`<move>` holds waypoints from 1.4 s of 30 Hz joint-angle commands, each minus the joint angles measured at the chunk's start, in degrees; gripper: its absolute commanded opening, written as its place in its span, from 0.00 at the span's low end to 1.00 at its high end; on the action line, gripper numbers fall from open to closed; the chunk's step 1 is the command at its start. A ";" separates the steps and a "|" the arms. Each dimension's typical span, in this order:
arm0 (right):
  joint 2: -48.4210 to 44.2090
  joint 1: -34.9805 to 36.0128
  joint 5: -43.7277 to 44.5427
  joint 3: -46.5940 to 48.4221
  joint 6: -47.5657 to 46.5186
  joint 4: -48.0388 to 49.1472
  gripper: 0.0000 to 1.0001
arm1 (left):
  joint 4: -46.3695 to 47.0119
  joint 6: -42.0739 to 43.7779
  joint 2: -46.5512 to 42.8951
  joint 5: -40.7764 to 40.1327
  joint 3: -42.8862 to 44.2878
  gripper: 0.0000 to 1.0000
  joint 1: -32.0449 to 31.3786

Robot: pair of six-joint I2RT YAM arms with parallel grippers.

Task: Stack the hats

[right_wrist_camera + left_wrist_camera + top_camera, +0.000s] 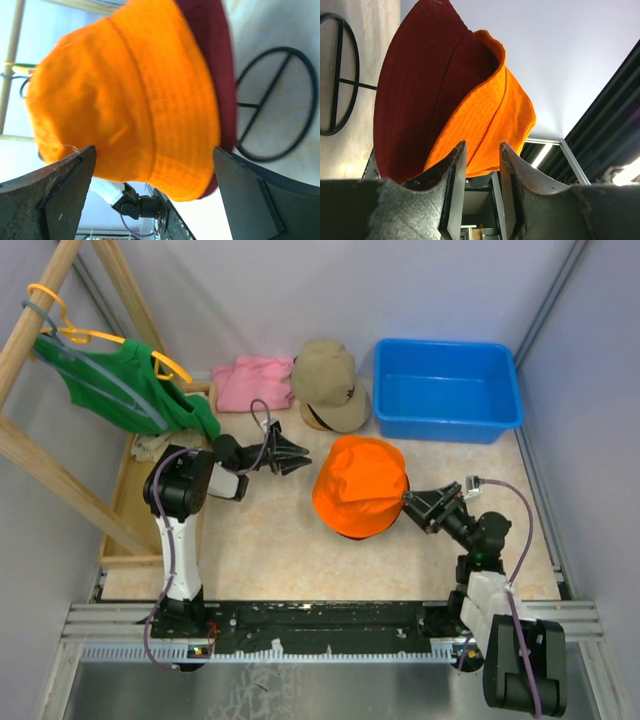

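A bright orange bucket hat [360, 485] sits mid-table over a dark red hat [410, 90], whose brim shows beneath it in both wrist views [210, 30]. The tan cap [328, 385] lies at the back, apart from them. My left gripper [290, 453] hovers left of the orange hat, its jaws parted with nothing between them [482, 145]. My right gripper [420, 505] is at the orange hat's right edge, jaws spread wide [155, 150]; the orange hat [130, 95] fills the view just beyond its fingers.
A blue bin [445, 388] stands at the back right. A pink folded cloth [255, 382] lies beside the tan cap. A green garment [120, 385] on a yellow hanger hangs from a wooden rack at left. A black wire ring [277, 105] lies on the table by the hats.
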 commanded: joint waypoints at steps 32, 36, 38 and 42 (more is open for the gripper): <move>3.55 5.34 7.49 9.84 -8.45 -18.73 0.90 | 15.41 2.18 3.01 1.28 -1.89 0.37 -6.66; 6.34 5.33 7.60 11.59 -9.33 -18.28 0.78 | 15.41 3.06 1.77 1.16 -4.60 0.37 -7.30; 7.33 5.29 8.09 12.90 -10.46 -19.91 0.77 | 15.42 3.50 1.00 1.04 -6.01 0.37 -7.75; 9.00 4.08 7.96 14.79 -12.14 -21.36 0.77 | 15.46 4.04 -1.27 0.30 -9.36 0.36 -8.45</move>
